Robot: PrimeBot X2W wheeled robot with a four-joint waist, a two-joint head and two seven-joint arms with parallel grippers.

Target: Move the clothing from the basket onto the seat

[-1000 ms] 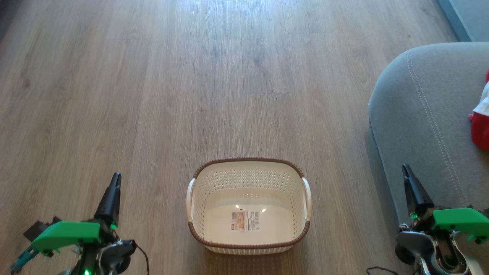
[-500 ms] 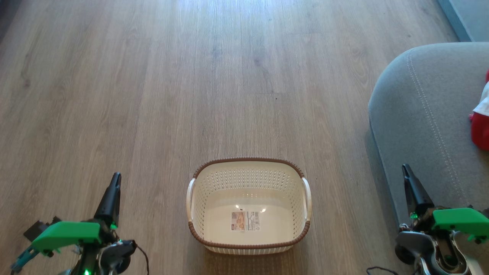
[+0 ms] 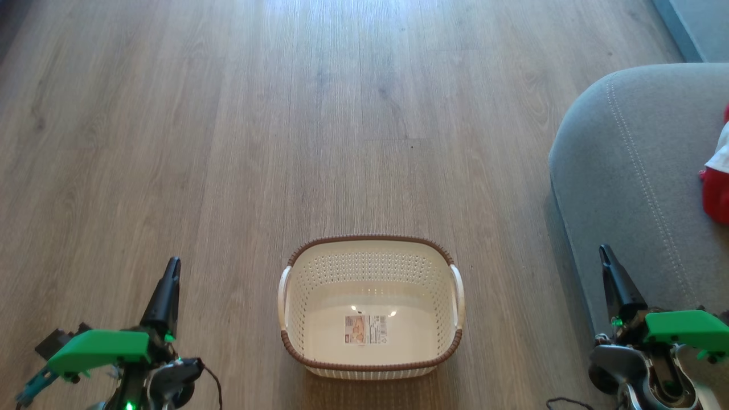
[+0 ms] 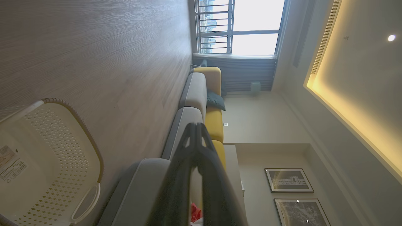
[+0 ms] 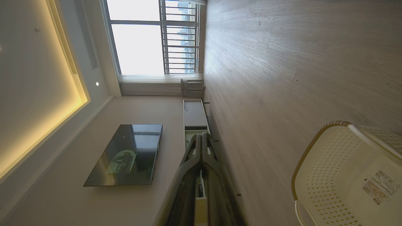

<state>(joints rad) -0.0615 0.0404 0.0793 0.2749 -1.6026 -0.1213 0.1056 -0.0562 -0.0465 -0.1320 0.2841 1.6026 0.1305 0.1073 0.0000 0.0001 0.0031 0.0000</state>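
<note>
No movement since the earlier frames: both arms, basket and clothing in the same places.

From the head camera: wooden floor (image 3: 285, 114) across most of the view. Cream-white perforated basket (image 3: 370, 237) with a brown woven-look rim at 6 o'clock, upright on the floor, a paper label (image 3: 365, 329) showing on its bare bottom. Large rounded grey seat (image 3: 626, 171) with a line of pale stitching at 3 o'clock, well apart from the basket. Red and white clothing (image 3: 719, 188) lying on the seat, cut off by the frame edge at 3 o'clock.

Left end effector (image 3: 172, 263) at 8 o'clock, clenched on nothing, its 2 dark fingers pressed together and pointing toward 12 o'clock, over bare floor beside the basket. Right end effector (image 3: 605, 250) at 4 o'clock, likewise clenched and holding nothing, its tip over the near edge of the seat.

From the left wrist camera, turned sideways: basket at 8 o'clock, grey seat at 6 o'clock behind the closed fingers, a scrap of red clothing at the bottom edge.

From the right wrist camera, also sideways: basket at 4 o'clock, dark television (image 5: 125, 153) at 8 o'clock, bright window (image 5: 150, 40) at 11 o'clock.
</note>
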